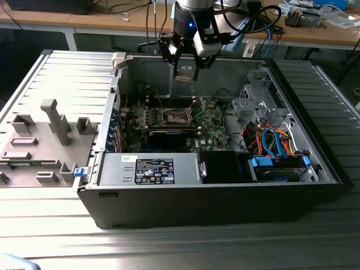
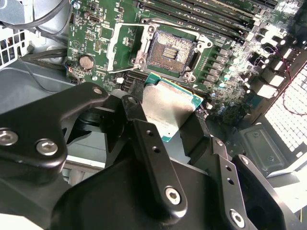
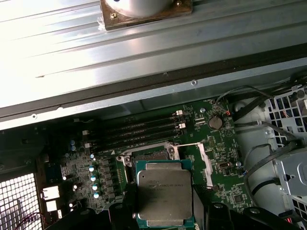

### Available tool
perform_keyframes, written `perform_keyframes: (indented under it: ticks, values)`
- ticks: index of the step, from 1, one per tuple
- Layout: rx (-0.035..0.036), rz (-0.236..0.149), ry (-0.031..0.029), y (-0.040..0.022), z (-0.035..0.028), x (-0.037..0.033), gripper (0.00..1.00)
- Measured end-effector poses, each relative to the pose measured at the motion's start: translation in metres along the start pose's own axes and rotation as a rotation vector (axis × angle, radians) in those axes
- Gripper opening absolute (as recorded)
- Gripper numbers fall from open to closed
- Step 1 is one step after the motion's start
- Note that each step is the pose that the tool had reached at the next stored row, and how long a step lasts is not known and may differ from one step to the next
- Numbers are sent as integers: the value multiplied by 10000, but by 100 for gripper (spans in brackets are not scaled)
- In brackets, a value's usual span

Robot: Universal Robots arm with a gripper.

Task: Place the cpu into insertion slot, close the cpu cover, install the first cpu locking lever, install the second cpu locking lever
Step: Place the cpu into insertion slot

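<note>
Claw [image 1: 185,66] hangs high over the open computer case [image 1: 225,208], above its far wall, clamped on the cpu [image 1: 185,73]. In the second wrist view I see two black fingers [image 2: 144,132] pressing on opposite edges of the cpu [image 2: 169,106], metal top facing the camera, green rim showing at the corners. The chip is well clear of the board, touching nothing but the claw. The insertion slot [image 1: 175,116] sits below it on the green motherboard [image 1: 212,126], near the middle of the case floor. Second wrist view: the slot [image 2: 170,51] lies bare, its contact field exposed, just past the chip's far edge. The cpu cover [image 2: 121,48] is swung back and lies open beside the slot, hinged side toward it. In the first wrist view the cpu [image 3: 164,194] overlaps most of the slot [image 3: 149,154], with the cover [image 3: 205,165] raised alongside. Around it: long memory slots [image 3: 139,130] beside the socket, a coin cell [image 3: 215,122] past the cover, and a bundle of orange and blue cables [image 1: 270,138] toward the exterior view's right, apart from the slot. The power supply [image 1: 149,169] takes up only the left part of the near wall in the exterior view. A grey fixture tray [image 1: 34,143] rests on the ribbed bench [image 1: 169,250] at the exterior view's left.
</note>
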State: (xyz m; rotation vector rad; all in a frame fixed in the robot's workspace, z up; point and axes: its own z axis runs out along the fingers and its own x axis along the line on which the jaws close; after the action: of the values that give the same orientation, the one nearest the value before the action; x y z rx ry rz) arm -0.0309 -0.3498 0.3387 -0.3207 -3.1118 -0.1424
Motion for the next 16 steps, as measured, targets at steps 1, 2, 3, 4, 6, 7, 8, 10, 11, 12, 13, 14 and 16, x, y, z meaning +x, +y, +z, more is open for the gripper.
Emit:
perform_keyframes:
  ticks: [1, 2, 3, 4, 6, 7, 8, 10, 11, 12, 13, 14, 16]
  values:
    - [0, 5, -1, 0, 0, 0, 55]
    - [-1, 11, -2, 0, 0, 0, 55]
    - [0, 16, -2, 0, 0, 0, 55]
    - [0, 19, -2, 0, 0, 0, 55]
    - [0, 24, -2, 0, 0, 0, 55]
    - [-1, 26, -3, 0, 0, 0, 55]
    - [0, 29, -3, 0, 0, 0, 55]
    - [0, 50, -5, 0, 0, 0, 55]
    - [-1, 56, -6, 0, 0, 0, 55]
    - [-2, 67, -6, 0, 0, 0, 55]
    - [-1, 70, -7, 0, 0, 0, 55]
    - [-1, 73, -7, 0, 0, 0, 55]
    - [-1, 79, -7, 0, 0, 0, 55]
